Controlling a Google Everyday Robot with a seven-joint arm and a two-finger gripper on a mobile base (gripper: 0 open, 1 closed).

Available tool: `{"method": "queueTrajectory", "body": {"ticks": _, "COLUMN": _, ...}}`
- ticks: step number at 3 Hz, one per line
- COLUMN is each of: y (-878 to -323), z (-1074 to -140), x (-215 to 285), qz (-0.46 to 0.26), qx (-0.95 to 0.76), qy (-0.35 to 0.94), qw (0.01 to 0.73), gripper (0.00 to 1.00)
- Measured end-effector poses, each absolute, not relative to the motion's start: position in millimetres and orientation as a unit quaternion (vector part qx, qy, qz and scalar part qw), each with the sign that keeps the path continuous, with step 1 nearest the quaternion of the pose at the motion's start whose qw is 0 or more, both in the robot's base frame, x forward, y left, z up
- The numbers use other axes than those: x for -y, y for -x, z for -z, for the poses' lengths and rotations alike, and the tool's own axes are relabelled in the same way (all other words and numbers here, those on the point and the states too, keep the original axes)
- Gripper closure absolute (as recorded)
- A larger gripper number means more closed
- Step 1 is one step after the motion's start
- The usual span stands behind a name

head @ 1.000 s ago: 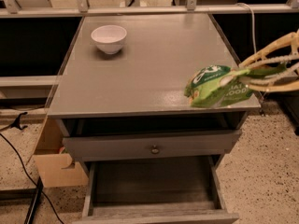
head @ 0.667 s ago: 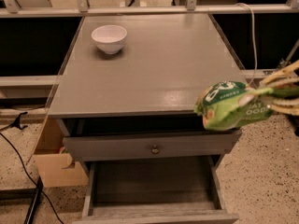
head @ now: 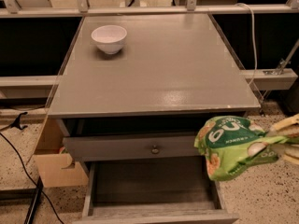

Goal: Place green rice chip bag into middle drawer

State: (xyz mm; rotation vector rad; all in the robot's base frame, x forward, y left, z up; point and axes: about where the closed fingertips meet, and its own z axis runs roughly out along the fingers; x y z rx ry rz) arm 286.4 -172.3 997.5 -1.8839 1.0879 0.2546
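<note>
In the camera view, the gripper (head: 276, 142) at the right edge had its fingers pinched on the green rice chip bag (head: 230, 146). It held the bag in the air off the cabinet's front right corner, outside the middle drawer (head: 154, 215). That drawer stood pulled open, its gray floor showing. A white bowl (head: 109, 38) sat on the cabinet top (head: 159, 73).

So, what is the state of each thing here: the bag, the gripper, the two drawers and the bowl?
green rice chip bag: held in the air, not in any drawer.
gripper: at the right edge of the view, shut on the bag.
middle drawer: pulled open, nothing seen inside.
upper drawer: shut.
white bowl: upright on the cabinet top, back left.
</note>
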Motion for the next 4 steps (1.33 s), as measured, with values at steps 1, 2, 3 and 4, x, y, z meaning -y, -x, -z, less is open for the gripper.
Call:
{"method": "queueTrajectory", "body": {"ticks": 1, "y": -284, "z": -968, "x": 168, "qz": -0.110, "qx": -0.443, "qy": 0.760, "qw": 0.462, "gripper": 1.00}}
{"method": "queueTrajectory", "body": {"ticks": 2, "y": -274, "z": -923, "x": 154, "qz": -0.123, "qx": -0.441, "qy": 0.754, "qw": 0.471, "gripper": 1.00}}
{"method": "queueTrajectory", "body": {"ticks": 3, "y": -261, "z": -872, "x": 136, "qz": -0.137, "qx": -0.438, "qy": 0.745, "qw": 0.483, "gripper": 1.00}}
{"method": "queueTrajectory", "body": {"ticks": 4, "y": -254, "z": -831, "x": 116, "qz": -0.142, "qx": -0.428, "qy": 0.741, "qw": 0.499, "gripper": 1.00}}
